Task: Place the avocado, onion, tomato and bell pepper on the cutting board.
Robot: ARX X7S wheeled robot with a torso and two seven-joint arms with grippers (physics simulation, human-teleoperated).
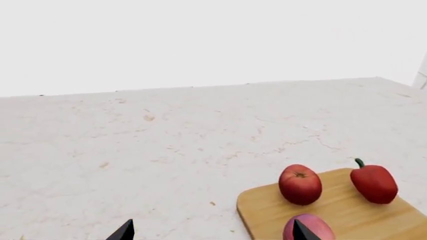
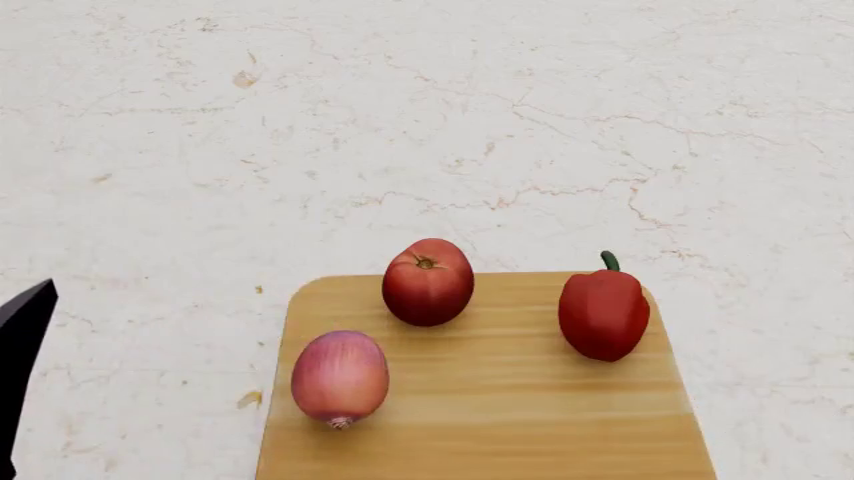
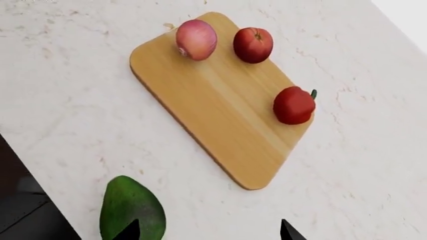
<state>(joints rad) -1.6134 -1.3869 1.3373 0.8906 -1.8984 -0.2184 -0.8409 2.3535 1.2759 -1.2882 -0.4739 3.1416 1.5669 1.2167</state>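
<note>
The wooden cutting board [image 2: 507,400] lies on the marble counter. On it are the pink-purple onion [image 2: 340,377], the round tomato [image 2: 427,282] and the red bell pepper [image 2: 603,312], all apart from each other. The dark-green avocado [image 3: 131,210] lies off the board on the counter, near the counter's edge. My right gripper [image 3: 209,232] hangs open above the counter, one fingertip [image 3: 130,231] in front of the avocado and nothing between the jaws. My left gripper [image 1: 212,232] is open and empty above the counter, well to the left of the board. Its dark finger [image 2: 24,335] shows at the head view's left edge.
The counter [image 2: 441,120] is pale veined marble stretching far behind the board to a white wall [image 1: 200,40]. Its front edge [image 3: 40,170] runs close to the avocado, with dark floor [image 3: 27,215] below it.
</note>
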